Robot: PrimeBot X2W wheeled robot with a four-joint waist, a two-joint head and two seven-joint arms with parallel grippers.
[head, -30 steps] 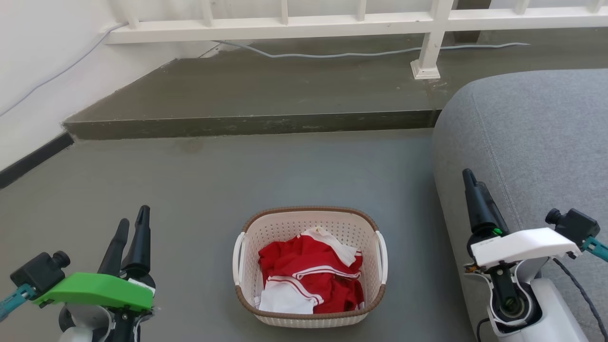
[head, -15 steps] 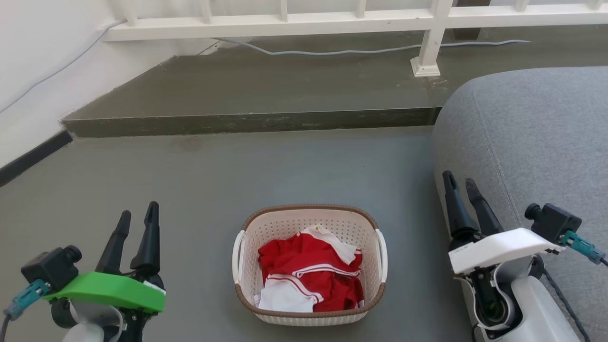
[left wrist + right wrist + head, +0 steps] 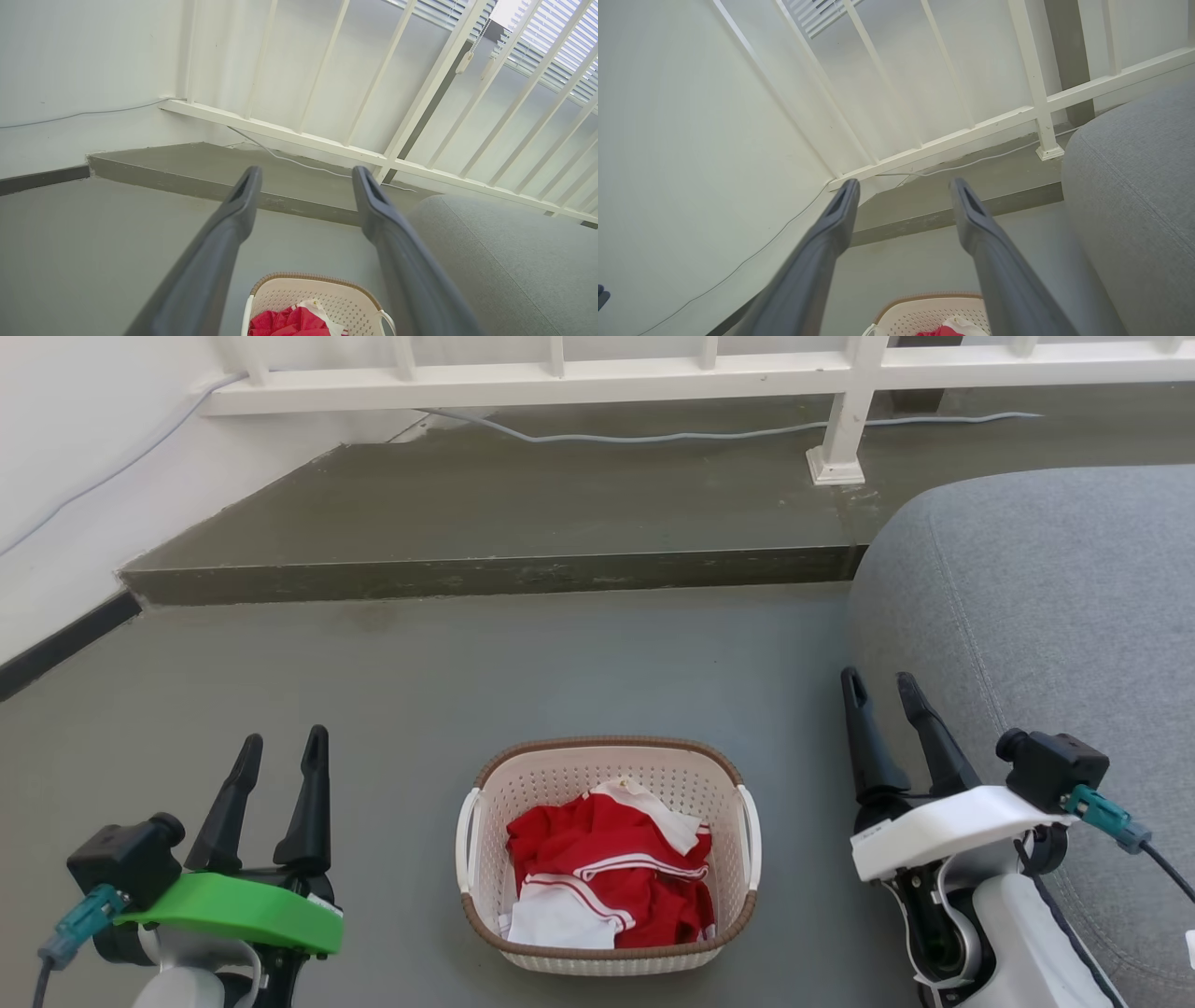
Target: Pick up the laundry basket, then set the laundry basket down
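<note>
Fingers on our left hand (image 3: 285,739) and right hand (image 3: 878,678) now stand apart, same as a sec ago, and both sit closer in. Btwn them the laundry basket (image 3: 560,784) rests on the floor (image 3: 420,691), untouched; we judge the pickup approach is starting.

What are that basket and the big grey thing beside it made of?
Basket: looks like moulded plastic, matte cream, its walls punched with small holes; the brown rim imitates weave. Grey seat: apparently woven fabric upholstery, with a fine visible texture and a stitched seam.
</note>
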